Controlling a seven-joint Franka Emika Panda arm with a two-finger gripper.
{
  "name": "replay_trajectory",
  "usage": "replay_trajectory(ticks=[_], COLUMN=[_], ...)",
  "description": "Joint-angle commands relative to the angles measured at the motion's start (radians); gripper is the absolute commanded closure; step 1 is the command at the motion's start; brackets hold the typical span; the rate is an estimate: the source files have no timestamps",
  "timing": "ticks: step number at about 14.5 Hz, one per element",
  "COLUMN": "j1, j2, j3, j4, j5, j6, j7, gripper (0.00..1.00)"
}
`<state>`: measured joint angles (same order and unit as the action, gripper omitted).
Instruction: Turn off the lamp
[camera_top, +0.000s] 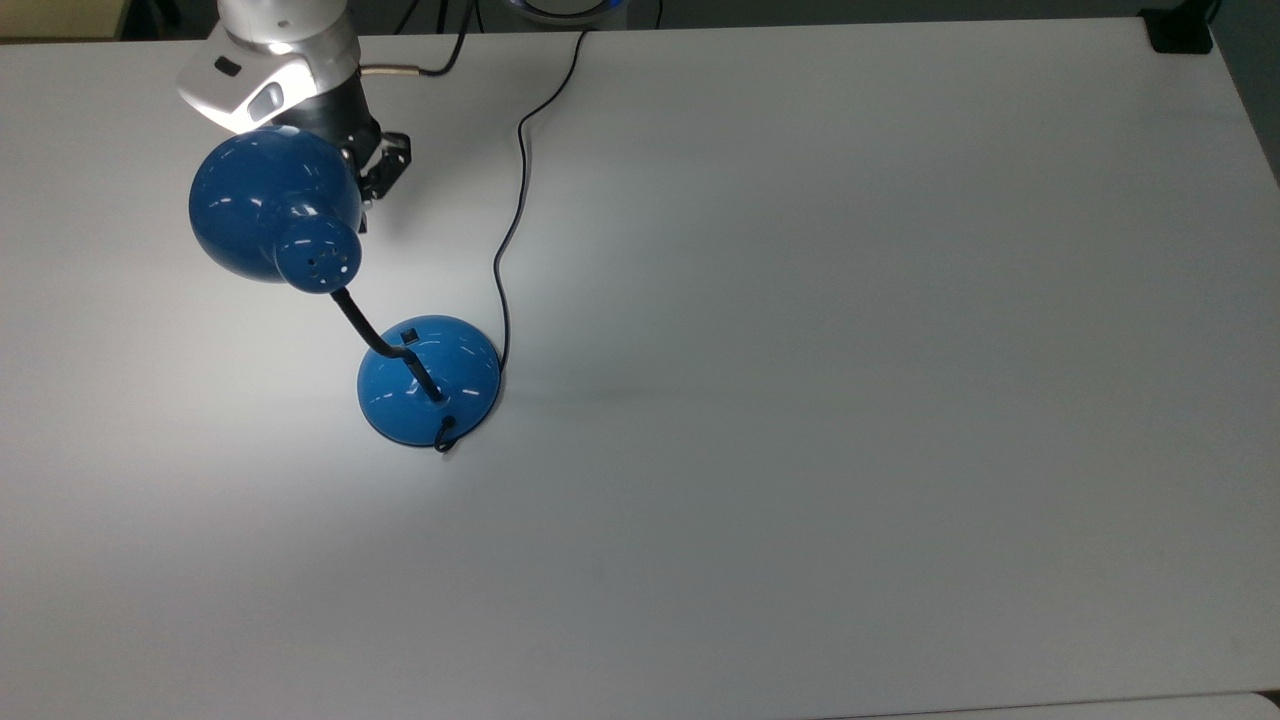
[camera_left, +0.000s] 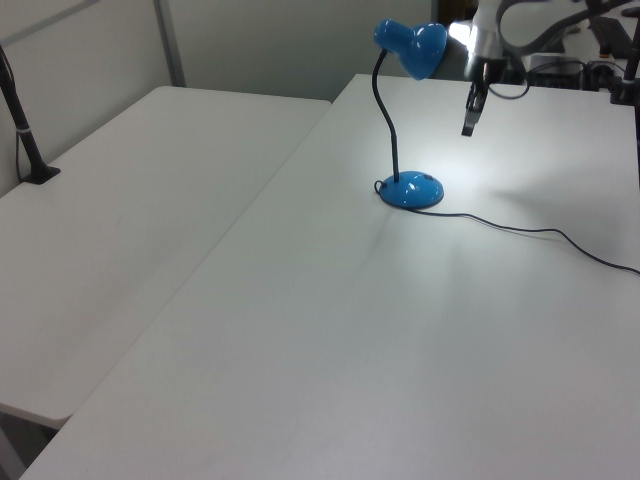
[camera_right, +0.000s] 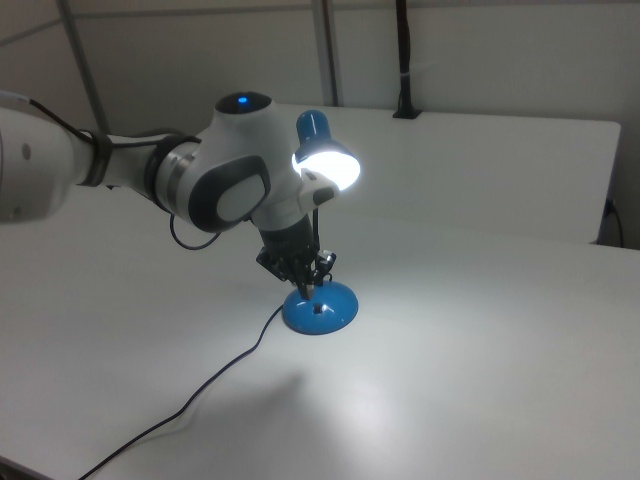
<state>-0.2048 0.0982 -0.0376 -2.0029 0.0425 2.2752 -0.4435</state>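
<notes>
The lamp (camera_top: 345, 300) stands on the white bench (camera_top: 850, 350), toward the top view's left, and it is lit: in the right view the shade (camera_right: 330, 165) glows and a bright pool lies on the bench around the round blue base (camera_top: 429, 380). The black neck (camera_left: 385, 120) rises nearly upright from the base, then bends so that the dome shade (camera_top: 272, 203) opens downward, out toward the top view's upper left. A small black switch (camera_top: 407, 335) sits on the base's far side in the top view. The thin black cord (camera_top: 515, 200) leaves the base and runs off the bench's far edge.

The end effector (camera_left: 469, 110) hangs in the air just beside the shade, pointing down, touching nothing and holding nothing. It is closed. The arm's white wrist (camera_top: 270, 65) sits just above the shade in the top view.
</notes>
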Motion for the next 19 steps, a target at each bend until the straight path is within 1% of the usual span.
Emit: replay_trajectory(ticks=[1,2,5,7,9,13,16,19], j1=[0.005,0.01,0.018,0.019,0.021,0.039,0.041,0.041], j2=[0.049,0.073,0.135,0.158,0.169,0.181,0.198,0.215], j3=[-0.001,-0.001,0.004,0.01,0.012,0.013,0.028,0.031], j4=[-0.025,-0.025,-0.025,-0.023,-0.019,-0.017,-0.017,-0.017], j5=[0.092,0.112,0.117,0.119,0.135,0.139,0.14,0.14], j6=[0.134,0.177,0.279,0.303,0.309,0.319,0.351,0.382], j7=[0.067,0.084,0.136,0.155,0.166,0.17,0.187,0.187], gripper=[1.0,1.0,1.0,1.0,1.0,1.0,1.0,1.0])
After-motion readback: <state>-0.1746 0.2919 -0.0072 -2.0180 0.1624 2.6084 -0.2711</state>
